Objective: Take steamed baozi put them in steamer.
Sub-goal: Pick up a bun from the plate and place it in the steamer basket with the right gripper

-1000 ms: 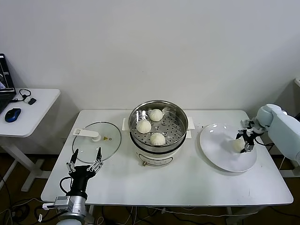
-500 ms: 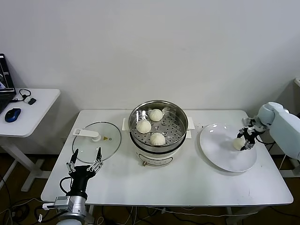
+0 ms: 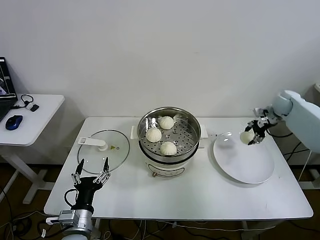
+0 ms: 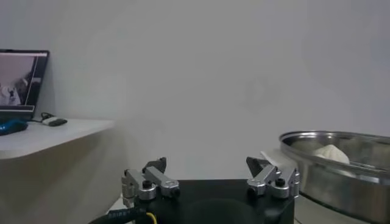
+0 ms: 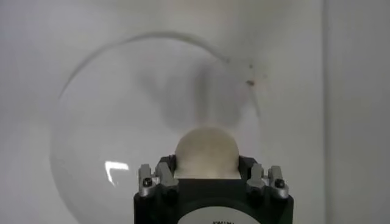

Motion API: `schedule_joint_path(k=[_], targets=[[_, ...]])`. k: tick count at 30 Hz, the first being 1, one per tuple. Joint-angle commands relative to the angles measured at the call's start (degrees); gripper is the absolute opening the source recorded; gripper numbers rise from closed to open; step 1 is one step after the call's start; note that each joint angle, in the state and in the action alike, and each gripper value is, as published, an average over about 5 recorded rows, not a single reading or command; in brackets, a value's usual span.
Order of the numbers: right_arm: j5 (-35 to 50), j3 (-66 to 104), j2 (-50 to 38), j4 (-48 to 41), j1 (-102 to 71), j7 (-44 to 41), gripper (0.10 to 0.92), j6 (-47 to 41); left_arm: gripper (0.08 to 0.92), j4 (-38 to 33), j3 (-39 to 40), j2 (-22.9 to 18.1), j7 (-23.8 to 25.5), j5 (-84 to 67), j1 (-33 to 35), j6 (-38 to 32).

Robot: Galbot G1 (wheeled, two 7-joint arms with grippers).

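Observation:
The steel steamer (image 3: pixel 169 120) on its white base stands mid-table with three cream-white baozi (image 3: pixel 168 148) on its perforated tray. My right gripper (image 3: pixel 251 135) is shut on the fourth baozi (image 3: pixel 246 137) and holds it in the air above the back middle part of the white plate (image 3: pixel 245 162). In the right wrist view the baozi (image 5: pixel 206 151) sits between the fingers over the plate (image 5: pixel 122 122). My left gripper (image 3: pixel 91 173) is open and empty at the table's front left; the steamer rim (image 4: pixel 341 173) shows in its wrist view.
A flat glass lid (image 3: pixel 103 150) lies left of the steamer. A white side table (image 3: pixel 30 117) with a mouse and laptop stands at far left. A wall runs behind the table.
My right gripper has lifted the baozi off the plate and carried it up and left, toward the steamer. The left arm has not moved.

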Motion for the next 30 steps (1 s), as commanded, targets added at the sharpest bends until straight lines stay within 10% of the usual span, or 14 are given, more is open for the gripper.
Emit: schedule_joint_path(k=[1, 30], targets=[[20.1, -19.4, 0.0, 8.4, 19.8, -0.5, 0.662, -7.3, 0.823, 0.4, 0.8, -0.1, 0.0, 0.4, 0.2, -0.5], [42.0, -33.5, 19.7, 18.0, 28.5, 5.2, 0.662, -16.9, 0.823, -1.1, 1.2, -0.1, -0.5, 1.9, 0.6, -0.9]])
